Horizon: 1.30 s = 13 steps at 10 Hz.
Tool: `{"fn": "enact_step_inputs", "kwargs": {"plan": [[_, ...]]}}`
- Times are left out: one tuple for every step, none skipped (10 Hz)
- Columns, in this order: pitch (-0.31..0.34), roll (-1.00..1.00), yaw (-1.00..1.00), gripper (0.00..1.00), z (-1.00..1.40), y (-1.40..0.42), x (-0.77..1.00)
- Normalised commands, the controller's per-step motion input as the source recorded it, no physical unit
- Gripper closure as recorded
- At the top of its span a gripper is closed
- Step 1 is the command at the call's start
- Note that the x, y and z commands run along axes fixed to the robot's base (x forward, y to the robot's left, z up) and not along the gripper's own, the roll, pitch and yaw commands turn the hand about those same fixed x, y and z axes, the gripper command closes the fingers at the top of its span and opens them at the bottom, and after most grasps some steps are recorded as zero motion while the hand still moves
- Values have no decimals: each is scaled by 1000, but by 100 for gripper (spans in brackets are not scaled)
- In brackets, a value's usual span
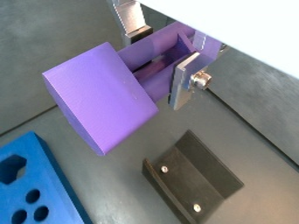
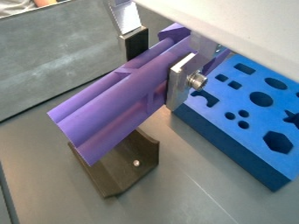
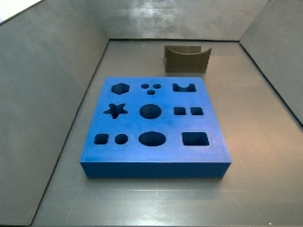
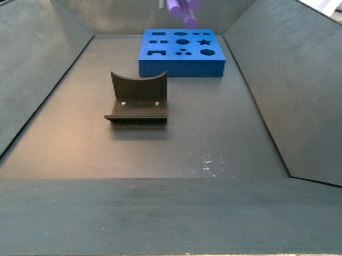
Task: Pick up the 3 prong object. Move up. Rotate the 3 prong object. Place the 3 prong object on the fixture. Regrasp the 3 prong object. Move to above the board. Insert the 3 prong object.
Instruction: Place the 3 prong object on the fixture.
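Gripper (image 1: 163, 59): high above the floor, closed on the 3 prong object (image 1: 105, 96); silver fingers (image 1: 184, 80) clamp its pronged end, seen in both wrist views.
3 prong object: purple block, held in the air, tilted, its solid end hanging lowest; only a purple scrap (image 4: 185, 8) visible at the top edge of a side view, above the far end of the board (image 4: 185, 52).
Fixture (image 4: 138, 100): dark bracket standing on the grey floor, well apart from the board; empty, notch free; directly below the held piece in the second wrist view (image 2: 122, 166).
Board, other side view (image 3: 154, 124): blue slab, cutouts all unfilled.
Step, as judged: piece lifted, rotation or travel toward the fixture in hand; placing not yet done.
Risk, slip: grip sits near one end, long overhang; likely to pivot between the pads during rotation.
Risk, placing: tilted piece may meet the fixture wall edge-on, tip out of the notch or push the fixture.
Risk, regrasp: poor seating would spoil the later grasp and the prongs' line-up with the board.
Risk, drop: fall from this height could send the piece out of reach.
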Motion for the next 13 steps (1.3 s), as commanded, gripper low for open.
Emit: {"fn": "enact_step_inputs", "kwargs": {"plan": [[137, -80, 14, 100, 29, -45, 1000], [145, -85, 12, 100, 24, -23, 906], [81, -1000, -148, 100, -530, 137, 1000], [74, -1000, -154, 100, -520, 147, 933], [58, -1000, -163, 100, -319, 122, 870], [60, -1000, -163, 100, -165, 75, 787], [76, -1000, -161, 100, -81, 61, 686], [83, -1000, -162, 100, -53, 61, 598], [79, -1000, -167, 100, -49, 52, 498], [78, -1000, -173, 100, -38, 50, 425], [76, -1000, -177, 100, -29, 48, 376], [68, -959, -184, 100, -22, 48, 257], [56, -851, -170, 100, -23, 48, 212]]}}
